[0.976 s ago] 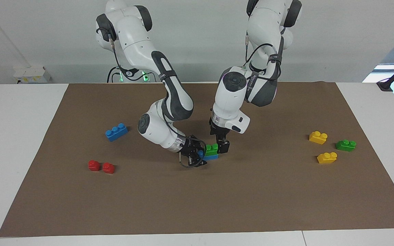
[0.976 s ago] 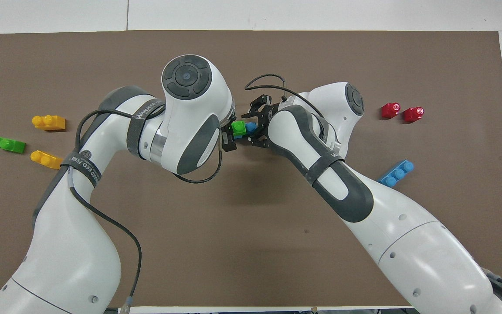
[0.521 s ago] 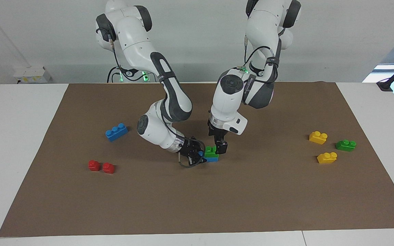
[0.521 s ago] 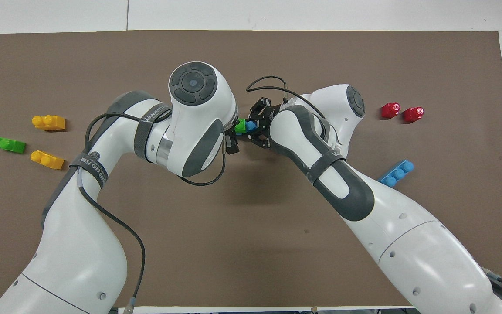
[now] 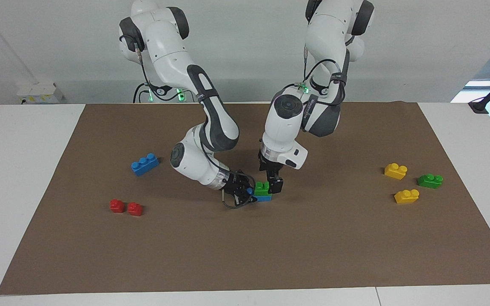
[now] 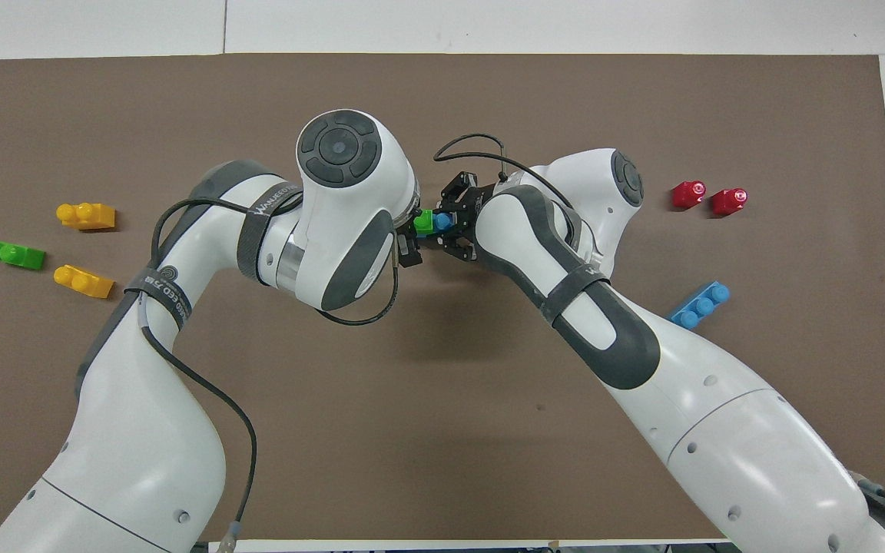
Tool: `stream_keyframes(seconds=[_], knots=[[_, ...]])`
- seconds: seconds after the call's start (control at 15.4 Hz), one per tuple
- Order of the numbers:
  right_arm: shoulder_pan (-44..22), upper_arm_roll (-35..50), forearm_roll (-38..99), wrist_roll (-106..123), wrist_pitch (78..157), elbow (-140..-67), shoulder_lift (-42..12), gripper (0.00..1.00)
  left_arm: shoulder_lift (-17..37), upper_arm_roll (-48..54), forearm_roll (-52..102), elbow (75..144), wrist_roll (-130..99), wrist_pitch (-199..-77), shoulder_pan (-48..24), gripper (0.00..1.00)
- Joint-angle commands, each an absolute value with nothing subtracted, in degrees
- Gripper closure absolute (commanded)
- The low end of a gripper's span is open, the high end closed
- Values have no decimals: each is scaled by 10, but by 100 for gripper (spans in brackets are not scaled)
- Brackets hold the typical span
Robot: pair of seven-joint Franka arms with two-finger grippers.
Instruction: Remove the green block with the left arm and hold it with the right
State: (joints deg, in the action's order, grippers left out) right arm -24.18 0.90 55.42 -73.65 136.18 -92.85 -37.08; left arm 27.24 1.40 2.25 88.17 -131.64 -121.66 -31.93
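Gripping: left tool (image 5: 273, 183) is held still above the green block (image 5: 262, 188), fingers open and not yet touching it, on the side toward the left arm's end of the table; in overhead view the left wrist covers most of this tool (image 6: 409, 247).
Right tool: right tool (image 5: 241, 193) lies low and tilted, just beside the stack on the right arm's side, fingers clamped on the blue brick (image 5: 263, 197) under the green block; in overhead view its black fingers (image 6: 459, 201) frame the blue stud (image 6: 443, 222).
Green block: sits on top of the blue brick, mid-table, only the right tool touching the stack; overhead view shows only a sliver of it (image 6: 425, 222) between the wrists.
Stack contact: the green block is still seated, not yet lifting off.
Loose blue brick: three studs (image 5: 144, 164), on the brown mat (image 5: 245, 255), toward the right arm's end.
Red pieces: two small ones (image 5: 126, 207) side by side, farther from the robots than the loose blue brick.
Yellow bricks: two (image 5: 395, 170) (image 5: 406, 196) toward the left arm's end.
Darker green brick: (image 5: 430, 180) between and just beside the yellow ones.
Table: white table (image 5: 24, 140) under the mat.
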Motion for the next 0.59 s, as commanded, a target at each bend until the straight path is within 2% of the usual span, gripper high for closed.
stream_keyframes(seconds=[0.0,0.52], knots=[[-236,13,571,-710,1374,-935,-370,79,272,6,9,896,-1328,-1234,-328,0],[-237,13,571,-710,1378,-935,-370,79,281,4,4,903,-1336,-1255,-326,0]])
